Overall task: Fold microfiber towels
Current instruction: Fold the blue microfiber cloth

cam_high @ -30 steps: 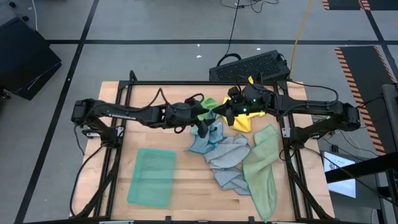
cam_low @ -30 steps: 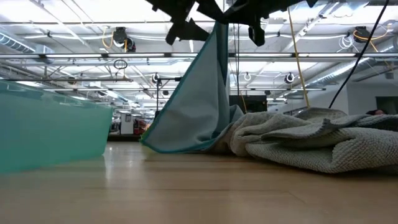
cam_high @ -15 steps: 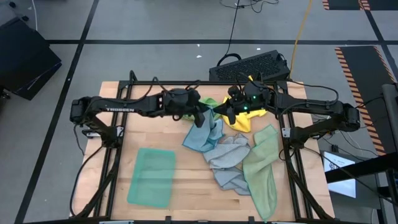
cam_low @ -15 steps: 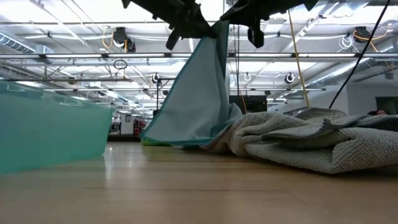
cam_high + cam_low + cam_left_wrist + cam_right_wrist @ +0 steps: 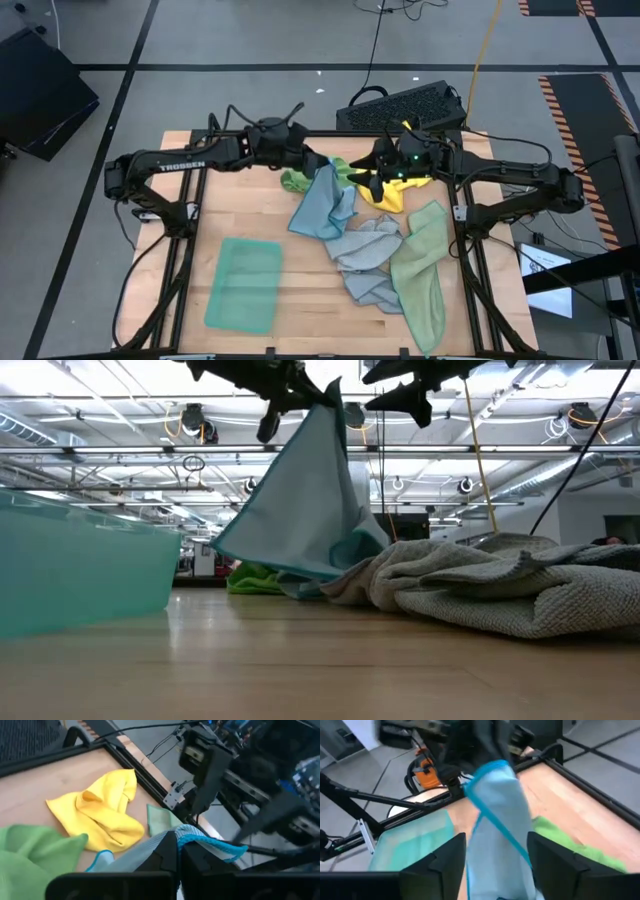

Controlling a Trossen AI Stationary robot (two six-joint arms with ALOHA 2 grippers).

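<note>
Left gripper (image 5: 313,163) pinches the light blue towel (image 5: 322,205) aloft at twelve o'clock; right gripper (image 5: 368,181), jaws apart, hovers beside it at three

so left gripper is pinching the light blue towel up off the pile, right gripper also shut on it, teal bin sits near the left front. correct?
Not quite. The right gripper is open, its fingers spread either side of the light blue towel, as the right wrist view shows. The rest holds: the left gripper is shut on that towel, lifting it off the pile, and the teal bin sits near the left front.
</note>
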